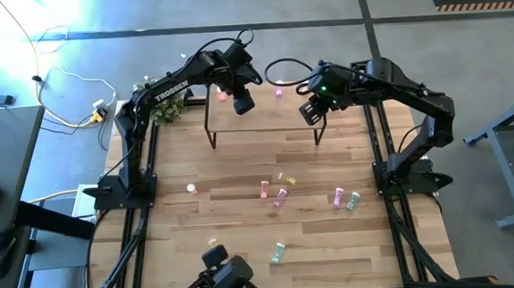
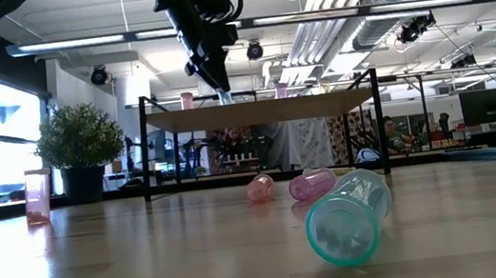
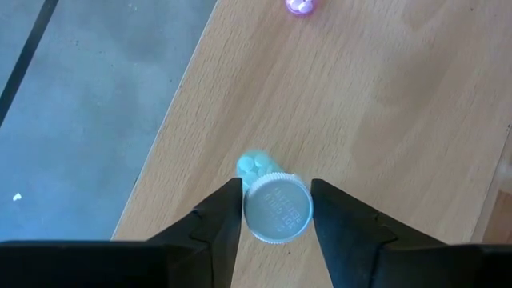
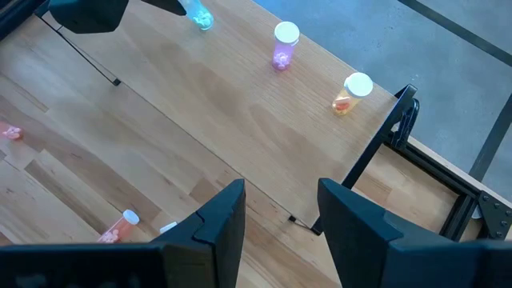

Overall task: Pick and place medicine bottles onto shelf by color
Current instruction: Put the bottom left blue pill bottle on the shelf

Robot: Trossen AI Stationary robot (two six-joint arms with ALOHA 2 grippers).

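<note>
The shelf [image 1: 264,117] stands at the table's far middle. On its top stand a salmon bottle [image 1: 221,94], a pink bottle [image 4: 284,44] and an orange bottle [image 4: 352,92]. My left gripper [image 3: 276,200] reaches down over the shelf's left part, shut on a mint-green bottle [image 4: 198,16] with a white cap. My right gripper [image 4: 280,216] hangs open above the shelf's right end with nothing between its fingers. Several more medicine bottles lie on the tabletop, among them a mint one [image 2: 350,217] and pink ones [image 2: 312,184]. My left gripper pinches the mint-green bottle at its white cap [image 3: 276,210], one finger on each side. The fingers [image 3: 228,212] come slanting down from above. The bottle's base [image 3: 254,166] sits on the shelf top near its far edge, the bottle roughly upright.
A potted plant [image 1: 164,109] stands at the table's far left, beside the shelf. Loose bottles are scattered over the middle of the table [image 1: 282,197] and toward the near edge [image 1: 279,252]. A camera mount [image 1: 225,280] sits at the near edge.
</note>
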